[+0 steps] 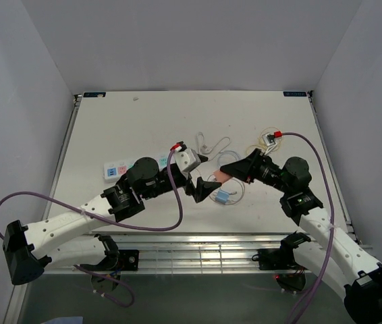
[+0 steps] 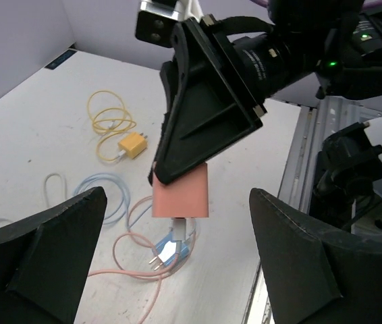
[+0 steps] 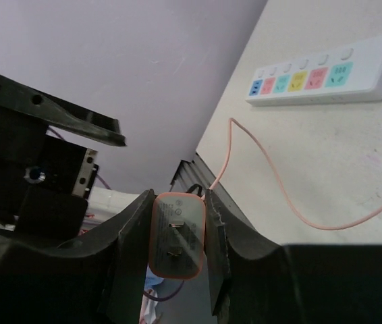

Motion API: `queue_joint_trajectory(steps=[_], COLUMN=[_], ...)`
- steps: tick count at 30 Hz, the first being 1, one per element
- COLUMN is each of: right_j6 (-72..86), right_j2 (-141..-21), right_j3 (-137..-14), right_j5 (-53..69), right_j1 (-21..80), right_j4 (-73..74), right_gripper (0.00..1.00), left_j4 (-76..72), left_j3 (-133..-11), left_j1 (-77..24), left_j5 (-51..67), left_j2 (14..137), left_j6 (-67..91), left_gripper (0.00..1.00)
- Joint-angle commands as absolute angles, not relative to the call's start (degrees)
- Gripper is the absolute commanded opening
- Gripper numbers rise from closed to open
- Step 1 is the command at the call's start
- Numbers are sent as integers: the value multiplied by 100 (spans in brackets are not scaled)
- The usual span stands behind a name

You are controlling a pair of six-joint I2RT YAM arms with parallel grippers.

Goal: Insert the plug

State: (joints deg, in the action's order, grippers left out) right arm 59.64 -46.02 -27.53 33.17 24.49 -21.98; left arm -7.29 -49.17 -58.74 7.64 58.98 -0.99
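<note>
My right gripper (image 1: 230, 170) is shut on the pink plug (image 1: 222, 177) and holds it above the table, prongs facing its wrist camera; in the right wrist view the plug (image 3: 175, 233) sits squarely between the fingers (image 3: 133, 229). Its pink cable (image 3: 226, 158) trails down to the table. My left gripper (image 1: 200, 187) is open and empty, just left of the plug; in the left wrist view the plug (image 2: 181, 192) hangs between and beyond its wide-apart fingers (image 2: 49, 253). The white power strip (image 1: 115, 170) with coloured sockets lies to the left, partly hidden by the left arm; it also shows in the right wrist view (image 3: 326, 74).
A blue plug (image 2: 167, 253) with a light blue cable lies on the table under the pink plug. A yellow plug (image 2: 131, 145) with a coiled yellow cable lies farther back. A white cable (image 1: 211, 145) lies mid-table. The table's metal front rail (image 1: 204, 246) runs near the arm bases.
</note>
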Motion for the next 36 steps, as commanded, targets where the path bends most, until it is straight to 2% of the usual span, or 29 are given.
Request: queue_joint_trajectory(steps=[1,13,21,26,31,36], right_j6=[6670,7365,7988,8077,8165,8270], right_j2=[-4368,-4368,-4412,-4386,-4394,-4395], right_j3=[-2944,-2698,-2418,-2373,-2355,-2303], right_j5=[3358,3288,3243,3243,3252,3252], right_j1=[2435,2435,2435,2435,2435,2435], right_j4=[-3366,-3753,-4359,-4430,-4526,-4588], right_gripper=[8,8,8,8,8,8], left_j4=[-1063,-1817,-2355,-2829,-2970,-3085], left_j3=[-4773,-4588,-4526,-4430,-4395,-4368], left_j1=[-5889,-5889,-5889,-5897,-5889,-5889], left_j5=[1676,2030,1512,1529,1547,1705], left_j2=[5888,6003,6336,6390,6416,6416], left_j6=[-62,-211,-149,-88,-106,-114], left_gripper=[98,98,98,89,86,79])
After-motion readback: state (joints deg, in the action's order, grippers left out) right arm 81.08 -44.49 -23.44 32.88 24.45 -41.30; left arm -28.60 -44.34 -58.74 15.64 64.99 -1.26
